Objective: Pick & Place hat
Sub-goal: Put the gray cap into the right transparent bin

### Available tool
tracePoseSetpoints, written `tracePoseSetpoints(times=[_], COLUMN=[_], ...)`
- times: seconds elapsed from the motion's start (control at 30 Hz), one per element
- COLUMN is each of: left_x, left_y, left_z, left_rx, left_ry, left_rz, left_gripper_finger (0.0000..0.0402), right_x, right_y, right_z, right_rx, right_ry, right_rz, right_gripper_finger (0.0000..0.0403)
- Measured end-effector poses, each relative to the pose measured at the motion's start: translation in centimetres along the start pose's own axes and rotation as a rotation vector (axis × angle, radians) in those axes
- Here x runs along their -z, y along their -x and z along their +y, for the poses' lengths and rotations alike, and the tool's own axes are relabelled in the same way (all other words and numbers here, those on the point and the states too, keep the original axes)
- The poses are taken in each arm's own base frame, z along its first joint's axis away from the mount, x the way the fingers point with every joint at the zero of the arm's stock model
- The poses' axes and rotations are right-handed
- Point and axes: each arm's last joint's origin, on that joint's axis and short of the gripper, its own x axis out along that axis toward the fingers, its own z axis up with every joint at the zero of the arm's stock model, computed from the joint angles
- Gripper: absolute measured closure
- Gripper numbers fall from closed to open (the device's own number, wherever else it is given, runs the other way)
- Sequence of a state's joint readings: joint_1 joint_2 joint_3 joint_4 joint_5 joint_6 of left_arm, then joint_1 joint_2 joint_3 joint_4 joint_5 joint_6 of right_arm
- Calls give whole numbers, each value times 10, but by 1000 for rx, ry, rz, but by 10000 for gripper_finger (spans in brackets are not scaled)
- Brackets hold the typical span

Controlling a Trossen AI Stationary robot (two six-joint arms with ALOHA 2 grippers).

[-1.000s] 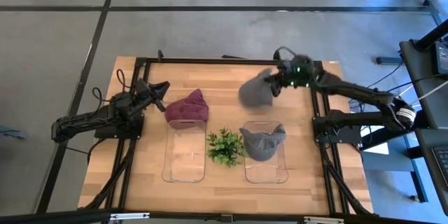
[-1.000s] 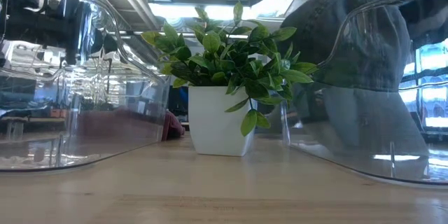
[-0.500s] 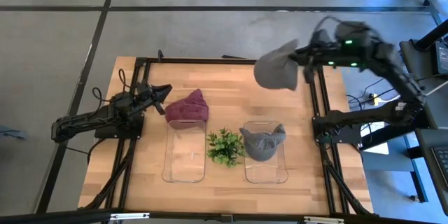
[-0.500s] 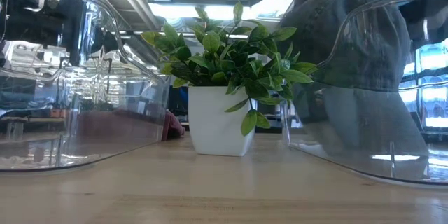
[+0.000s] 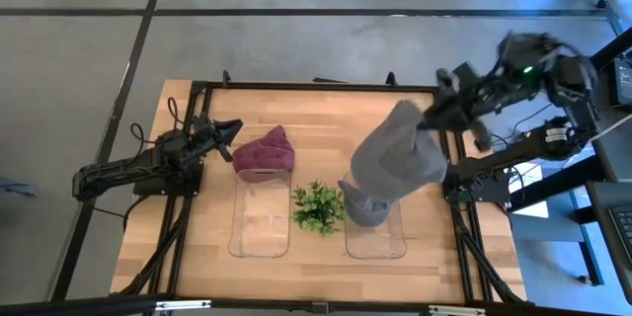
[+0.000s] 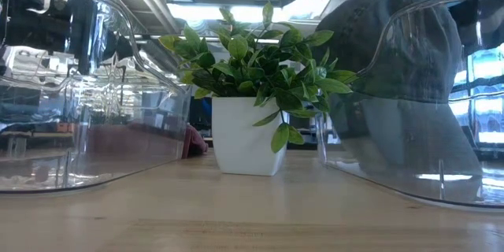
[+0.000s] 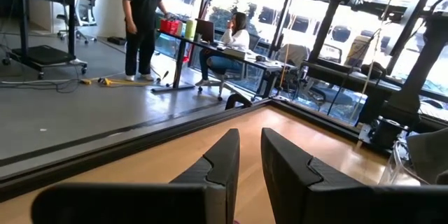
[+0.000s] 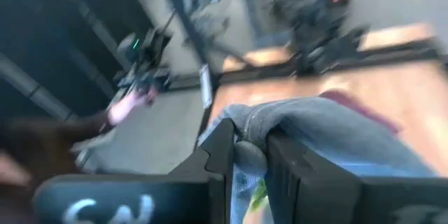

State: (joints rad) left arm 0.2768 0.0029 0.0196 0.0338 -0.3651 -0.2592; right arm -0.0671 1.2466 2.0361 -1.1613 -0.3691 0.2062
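My right gripper [image 5: 433, 124] is shut on a grey hat [image 5: 395, 153] and carries it in the air above the far end of the right clear container [image 5: 376, 245]. A second grey hat [image 5: 369, 213] sits inside that container, partly hidden by the carried one; the low view shows it behind the clear wall [image 6: 394, 55]. A maroon hat [image 5: 265, 151] lies on the table at the far end of the left clear container [image 5: 239, 229]. My left gripper [image 5: 225, 128] waits open beside the maroon hat, toward the table's left edge, touching nothing. My right gripper pinches a bunched fold of the grey hat's fabric [image 8: 283, 120] between its two fingers [image 8: 222, 147]. The fingers come from the table's right side, slanting down. The hat is lifted clear and hangs slack below and to the left of the gripper [image 8: 250, 138].
A small green plant in a white pot [image 5: 318, 207] stands between the two containers, and fills the middle of the low view [image 6: 252, 87]. Black frame rails [image 5: 188, 207] run along the table's left and right sides. People show in the room beyond the table [image 7: 143, 14].
My right gripper lifted the grey hat off the far part of the table, swung it up toward the right edge, then brought it toward the near side over the right container. The hat now hangs clear of the wood, longer and slacker than before.
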Motion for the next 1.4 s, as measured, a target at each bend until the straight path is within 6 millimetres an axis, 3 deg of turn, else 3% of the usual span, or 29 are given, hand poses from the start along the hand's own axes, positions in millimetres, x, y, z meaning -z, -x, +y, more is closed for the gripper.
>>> tracePoseSetpoints(times=[0.33, 0.57, 0.8, 0.97, 1.23, 1.4], left_x=[0, 0, 0, 0, 0, 0], left_y=[0, 0, 0, 0, 0, 0], left_z=[0, 0, 0, 0, 0, 0], left_rx=[0, 0, 0, 0, 0, 0], left_ry=[-25, -98, -116, -116, -118, -134], left_rz=[0, 0, 0, 0, 0, 0], left_gripper_finger=[345, 345, 345, 345, 345, 345], right_x=[26, 46, 75, 91, 123, 132], right_y=[-87, -117, -139, -165, -208, -222], right_z=[27, 55, 71, 85, 94, 94], right_rx=[-165, -233, -34, -28, 13, 70], right_ry=[54, 179, 417, 583, 666, 758], right_rz=[406, 545, 724, 796, 975, 1008], right_gripper_finger=[348, 348, 348, 348, 348, 347])
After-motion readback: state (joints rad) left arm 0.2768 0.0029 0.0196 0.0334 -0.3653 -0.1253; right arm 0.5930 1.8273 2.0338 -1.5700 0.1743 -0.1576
